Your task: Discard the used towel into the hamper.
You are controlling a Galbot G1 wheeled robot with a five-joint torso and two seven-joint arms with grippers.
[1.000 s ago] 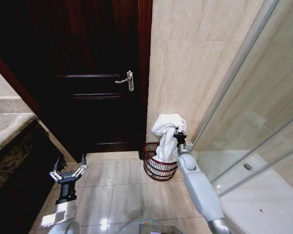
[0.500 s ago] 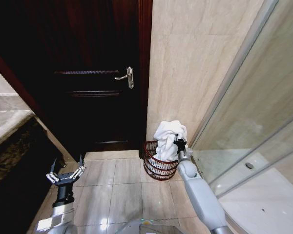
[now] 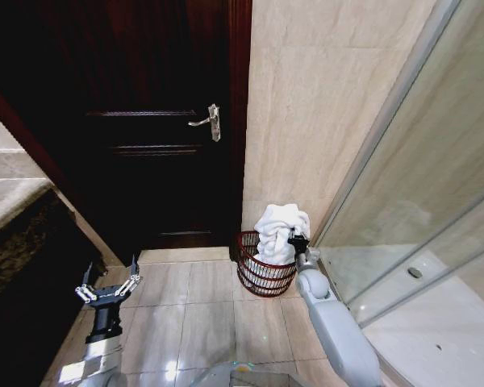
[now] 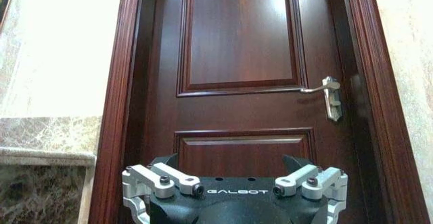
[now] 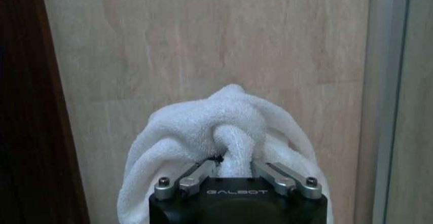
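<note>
A white towel point(image 3: 276, 232) hangs bunched over the hamper point(image 3: 262, 272), a small dark red-brown openwork basket on the floor by the beige wall. Its lower part dips inside the rim. My right gripper point(image 3: 296, 239) is shut on the towel's right side, just above the rim. In the right wrist view the fingers point(image 5: 203, 172) pinch a fold of the towel point(image 5: 226, 127) in front of the wall. My left gripper point(image 3: 109, 289) hangs open low at the left over the floor tiles, far from the hamper; in the left wrist view it point(image 4: 233, 183) faces the door.
A dark wooden door point(image 3: 161, 129) with a metal handle point(image 3: 210, 122) stands left of the hamper. A glass shower screen point(image 3: 419, 201) closes the right side. A stone counter edge point(image 3: 16, 234) lies at the far left. Open floor tiles point(image 3: 194, 314) spread before the hamper.
My right gripper has lowered the towel, so its bottom now sits deeper in the hamper. The whole picture has shifted slightly with the camera. The left arm keeps its pose.
</note>
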